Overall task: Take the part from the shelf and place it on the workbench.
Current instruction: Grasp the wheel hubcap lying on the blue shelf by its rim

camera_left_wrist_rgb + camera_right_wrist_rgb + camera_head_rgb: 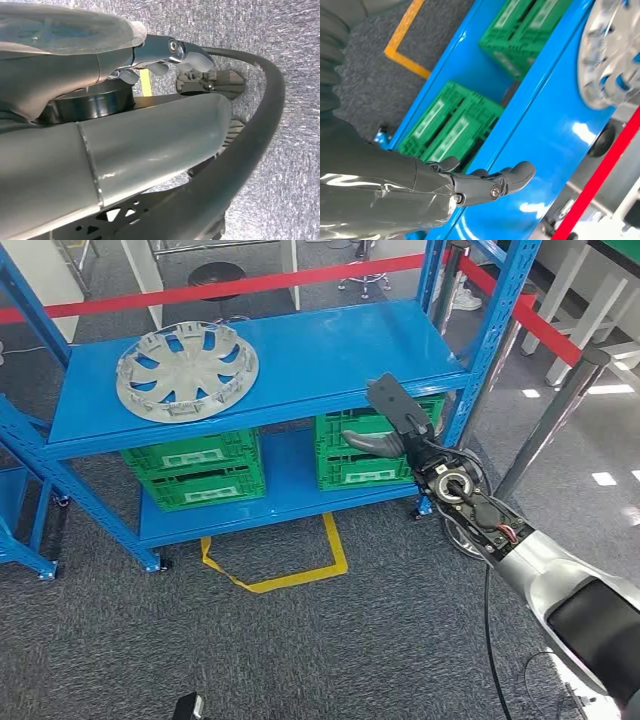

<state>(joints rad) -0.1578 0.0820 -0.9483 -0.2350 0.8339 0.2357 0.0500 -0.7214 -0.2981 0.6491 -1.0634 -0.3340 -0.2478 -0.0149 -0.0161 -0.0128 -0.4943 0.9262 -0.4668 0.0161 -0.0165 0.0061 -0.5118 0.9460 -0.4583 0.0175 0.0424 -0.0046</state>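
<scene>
Nearest us, our right hand (396, 425) reaches out empty with fingers spread at the right end of the blue shelf (332, 355), while the hubcap (187, 371) lies flat well apart toward the left end, untouched.

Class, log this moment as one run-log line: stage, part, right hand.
stage: reaching | part: hubcap flat on blue shelf, untouched | right hand: open, empty, at the shelf's front edge

I count one silver wheel cover (186, 371) on the blue shelf's (317, 355) upper board, and four green crates (198, 469) on its lower board.
</scene>
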